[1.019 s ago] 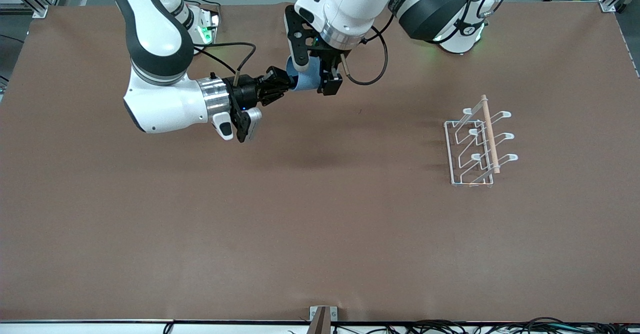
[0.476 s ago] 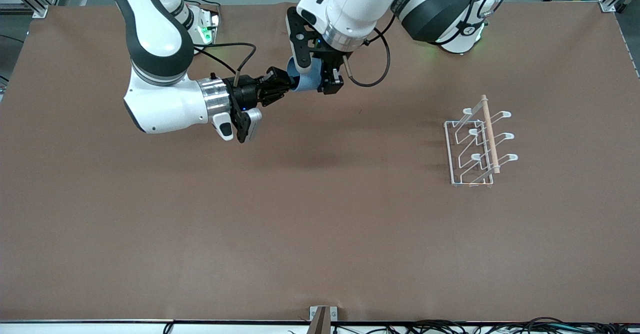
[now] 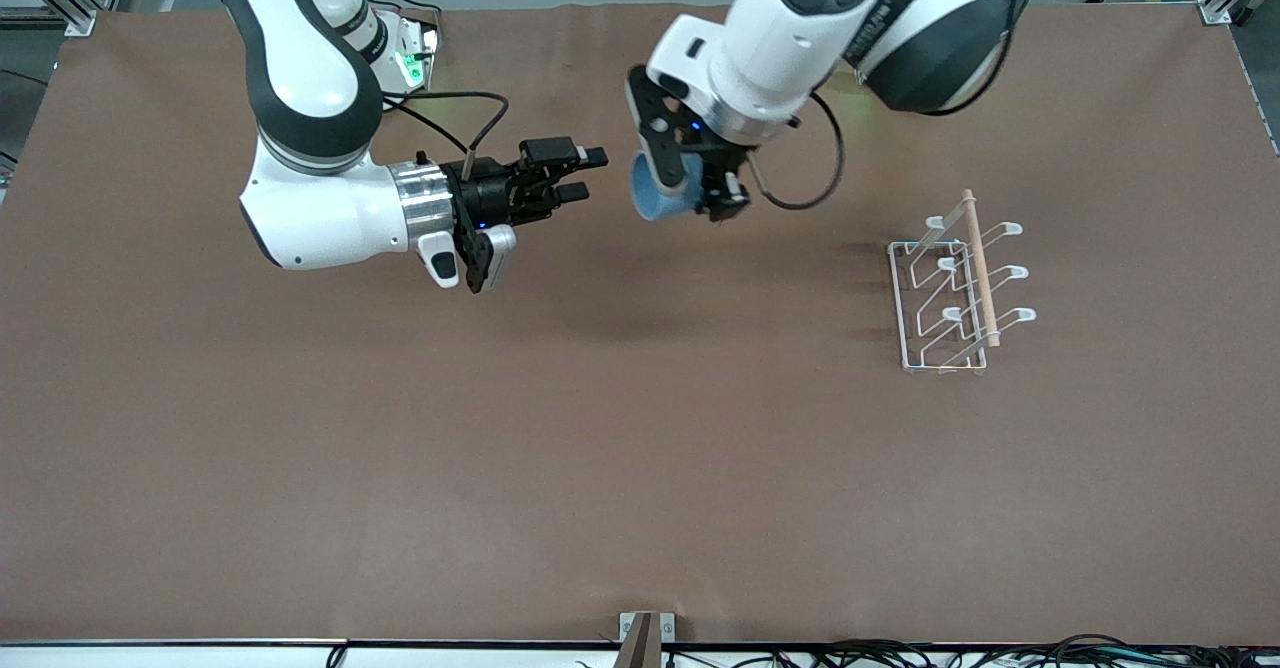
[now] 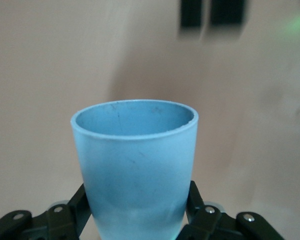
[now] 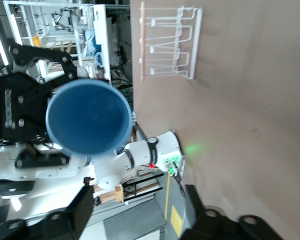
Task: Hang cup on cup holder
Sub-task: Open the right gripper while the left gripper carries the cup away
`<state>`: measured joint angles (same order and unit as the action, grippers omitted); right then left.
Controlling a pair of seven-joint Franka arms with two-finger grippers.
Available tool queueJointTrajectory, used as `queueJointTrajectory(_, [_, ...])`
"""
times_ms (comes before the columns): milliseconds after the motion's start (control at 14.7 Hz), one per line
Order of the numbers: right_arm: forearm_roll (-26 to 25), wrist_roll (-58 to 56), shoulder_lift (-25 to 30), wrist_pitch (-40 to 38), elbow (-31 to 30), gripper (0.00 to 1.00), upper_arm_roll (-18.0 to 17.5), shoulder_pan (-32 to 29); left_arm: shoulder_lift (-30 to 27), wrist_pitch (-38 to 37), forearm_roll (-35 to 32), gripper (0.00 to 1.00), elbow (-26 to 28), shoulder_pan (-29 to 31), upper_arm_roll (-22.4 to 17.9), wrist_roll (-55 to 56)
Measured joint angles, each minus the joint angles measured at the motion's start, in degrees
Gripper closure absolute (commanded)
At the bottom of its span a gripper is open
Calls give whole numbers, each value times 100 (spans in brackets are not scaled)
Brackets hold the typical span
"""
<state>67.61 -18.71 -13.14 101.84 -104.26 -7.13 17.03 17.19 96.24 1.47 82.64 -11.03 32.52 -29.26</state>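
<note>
The light-blue cup is held on its side in the air by my left gripper, which is shut on its lower body, over the middle of the table. In the left wrist view the cup fills the middle, clamped between the black fingers. My right gripper is open and empty, a short way from the cup's mouth. Its wrist view shows the cup's open mouth and the cup holder. The white wire cup holder with its wooden rod stands toward the left arm's end of the table.
The brown table mat is bare between the arms and the front camera. A small metal bracket sits at the table's edge nearest that camera. The right arm's base with a green light stands at the table's edge by the robots.
My right gripper has let go of the cup's rim and opened. My left gripper has carried the cup away from it toward the cup holder's end.
</note>
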Motion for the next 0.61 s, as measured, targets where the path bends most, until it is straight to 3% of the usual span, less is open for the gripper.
queueJointTrajectory(272, [-1395, 0, 35, 813, -239, 0, 113, -251, 41, -743, -899, 59, 1, 540, -15, -463])
queueJointTrajectory(612, [-3007, -8, 503, 1134, -641, 0, 153, -1047, 193, -1461, -2349, 59, 5, 1020, -29, -1266])
